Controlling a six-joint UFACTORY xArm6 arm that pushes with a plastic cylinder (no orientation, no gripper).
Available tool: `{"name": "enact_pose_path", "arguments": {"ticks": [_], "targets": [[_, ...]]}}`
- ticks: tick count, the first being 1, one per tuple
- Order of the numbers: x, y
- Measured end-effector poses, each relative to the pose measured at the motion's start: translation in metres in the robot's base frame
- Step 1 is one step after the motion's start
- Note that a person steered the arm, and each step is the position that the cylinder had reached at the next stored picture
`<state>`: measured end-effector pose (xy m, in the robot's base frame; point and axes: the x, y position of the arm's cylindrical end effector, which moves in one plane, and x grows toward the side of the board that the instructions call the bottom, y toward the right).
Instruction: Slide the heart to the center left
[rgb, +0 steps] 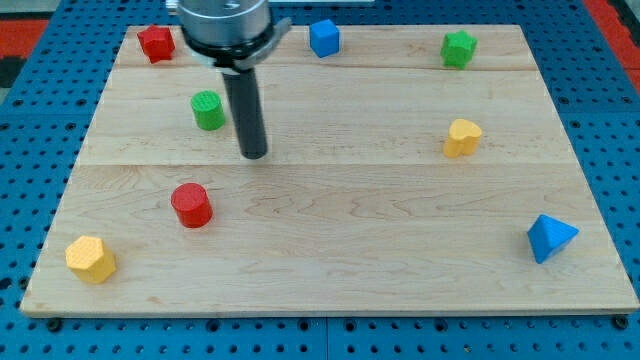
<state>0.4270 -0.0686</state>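
Observation:
The yellow heart (462, 137) lies on the wooden board (340, 230) at the view's right, a little above the middle. My tip (254, 155) rests on the board left of centre, far to the left of the heart. It stands just right of and below the green cylinder (208, 109) and above and right of the red cylinder (191, 205).
A red block (156, 43) sits at the top left, a blue block (324, 38) at the top middle, a green block (459, 48) at the top right. A yellow hexagonal block (90, 259) lies at the bottom left, a blue triangular block (550, 238) at the bottom right.

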Motion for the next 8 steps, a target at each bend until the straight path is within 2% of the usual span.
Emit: {"name": "enact_pose_path", "arguments": {"ticks": [1,3,4,5,6,7,8], "targets": [[0.024,0.036],[0.033,0.147],[0.044,0.23],[0.0,0.292],[-0.022,0.254],[-0.019,0.112],[-0.02,0.01]]}}
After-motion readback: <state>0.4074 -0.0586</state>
